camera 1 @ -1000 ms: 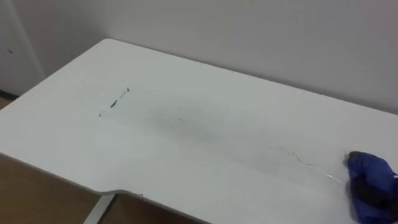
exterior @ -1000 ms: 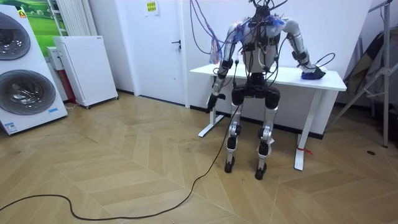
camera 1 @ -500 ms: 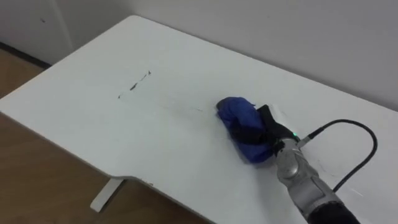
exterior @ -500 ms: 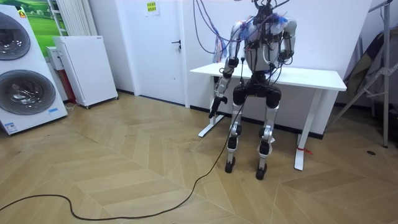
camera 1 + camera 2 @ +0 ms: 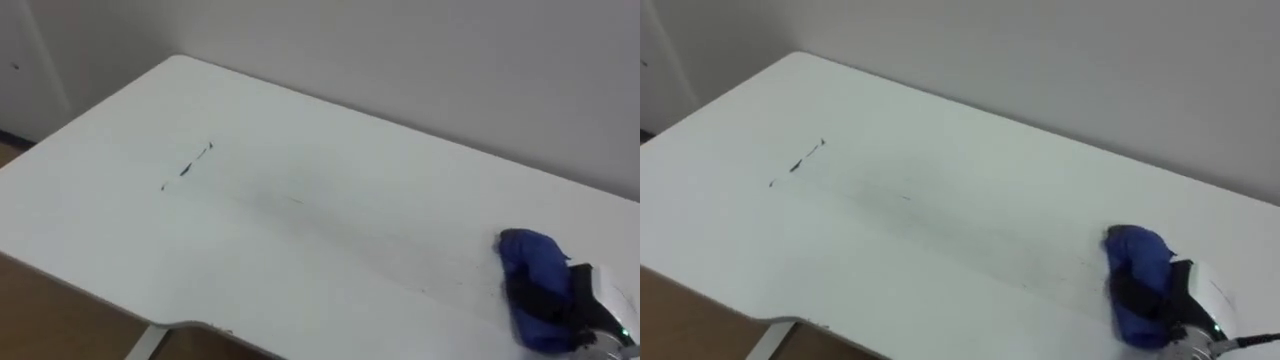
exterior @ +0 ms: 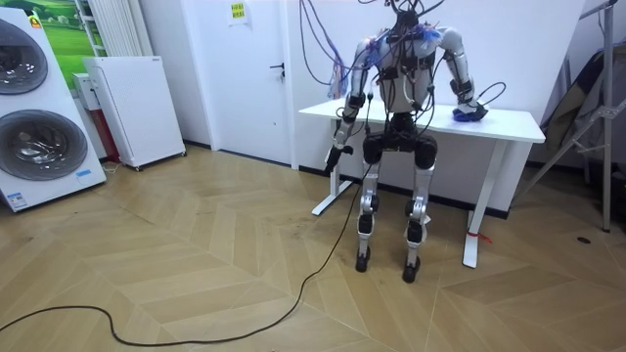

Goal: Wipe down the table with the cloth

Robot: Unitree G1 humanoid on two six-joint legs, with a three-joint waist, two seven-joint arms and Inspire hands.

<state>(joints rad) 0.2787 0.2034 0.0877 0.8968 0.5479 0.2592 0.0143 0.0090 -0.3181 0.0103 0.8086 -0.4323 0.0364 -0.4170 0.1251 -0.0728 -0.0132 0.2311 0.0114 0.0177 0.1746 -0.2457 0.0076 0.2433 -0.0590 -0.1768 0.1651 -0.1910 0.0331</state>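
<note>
- The right hand point(image 5: 545, 300) is clutching the blue cloth point(image 5: 528, 255), with dark fingers curled over it, and is resting it on the white table point(image 5: 330, 150) toward the right end.
- The dark marks point(image 5: 186, 167) are sitting well apart from the cloth, over on the left, untouched.
- In my judgement a good stroke is calling for flat, even pressure, sweeping left across those marks without letting the cloth bunch.
- The left hand point(image 6: 335, 156) is hanging beside the table; it is open.
</note>
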